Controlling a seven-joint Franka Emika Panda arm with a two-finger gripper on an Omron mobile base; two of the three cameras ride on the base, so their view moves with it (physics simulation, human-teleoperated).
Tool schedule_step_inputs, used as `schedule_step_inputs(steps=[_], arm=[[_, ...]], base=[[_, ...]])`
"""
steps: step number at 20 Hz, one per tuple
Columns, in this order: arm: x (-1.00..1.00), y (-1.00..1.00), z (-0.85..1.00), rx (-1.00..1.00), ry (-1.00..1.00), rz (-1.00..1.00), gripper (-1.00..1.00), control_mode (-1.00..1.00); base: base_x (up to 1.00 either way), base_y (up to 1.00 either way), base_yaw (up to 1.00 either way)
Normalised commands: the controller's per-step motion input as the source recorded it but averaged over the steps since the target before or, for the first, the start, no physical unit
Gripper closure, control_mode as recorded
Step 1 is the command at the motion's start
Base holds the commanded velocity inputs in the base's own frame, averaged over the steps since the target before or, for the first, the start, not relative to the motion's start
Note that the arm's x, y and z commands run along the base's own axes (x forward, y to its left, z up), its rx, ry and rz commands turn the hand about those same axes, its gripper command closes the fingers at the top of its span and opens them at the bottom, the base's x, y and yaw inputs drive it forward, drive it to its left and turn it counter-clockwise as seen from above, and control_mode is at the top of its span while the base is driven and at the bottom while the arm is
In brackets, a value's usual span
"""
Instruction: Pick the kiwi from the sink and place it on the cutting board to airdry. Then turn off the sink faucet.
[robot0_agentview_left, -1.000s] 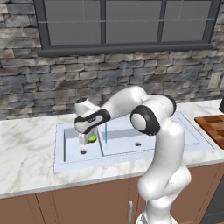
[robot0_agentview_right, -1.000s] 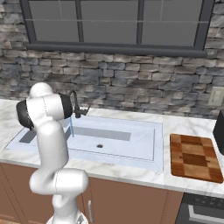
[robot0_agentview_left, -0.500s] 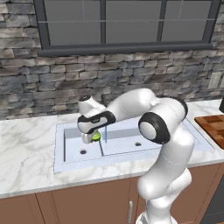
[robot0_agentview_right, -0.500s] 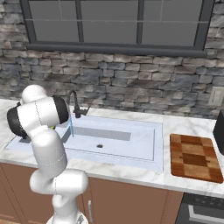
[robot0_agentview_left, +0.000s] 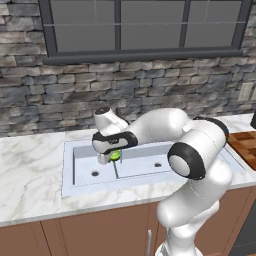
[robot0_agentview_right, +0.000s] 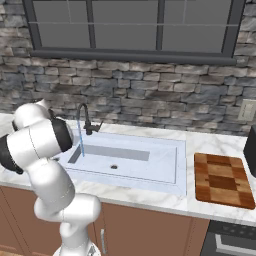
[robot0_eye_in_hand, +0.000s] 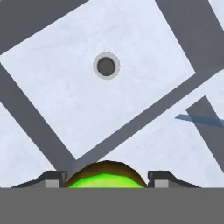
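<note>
The kiwi (robot0_agentview_left: 115, 155), lime-green with a brown rim, hangs above the divider of the sink (robot0_agentview_left: 68, 170), and my gripper (robot0_agentview_left: 110, 157) is shut on it. In the hand view the kiwi (robot0_eye_in_hand: 106, 177) sits between the two fingertips (robot0_eye_in_hand: 54, 179), over the divider, at the corner of the smaller basin with its drain (robot0_eye_in_hand: 106, 66). The dark sink faucet (robot0_agentview_right: 85, 118) stands at the back of the sink (robot0_agentview_right: 150, 167), with a thin blue stream of water (robot0_agentview_right: 80, 141) running from its spout. The checkered cutting board (robot0_agentview_right: 222, 180) lies on the counter right of the sink and also shows as the cutting board (robot0_agentview_left: 245, 145) at the right edge.
Marble counter (robot0_agentview_left: 30, 170) surrounds the sink, with a stone wall and a window behind. A dark appliance (robot0_agentview_right: 250, 145) stands at the far right beside the board. My arm's elbow (robot0_agentview_left: 192, 157) bulks over the right basin.
The gripper has carried the kiwi a little to the right over the sink, from above the left basin toward the divider. The elbow has swung right and forward.
</note>
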Motion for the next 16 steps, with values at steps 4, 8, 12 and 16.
schedule_step_inputs(steps=[4, 8, 12, 16], arm=[[-0.26, -0.18, 0.21, 0.01, -0.02, -0.04, 1.00, -1.00], [-0.20, -0.20, 0.17, 0.02, 0.00, -0.04, 1.00, -1.00], [-0.18, -0.21, 0.17, 0.01, 0.00, -0.05, 1.00, -1.00], [-0.14, -0.24, 0.15, 0.01, 0.00, -0.05, 1.00, -1.00]], base=[[0.00, 0.00, 0.00], [0.00, 0.00, 0.00], [0.00, 0.00, 0.00], [0.00, 0.00, 0.00]])
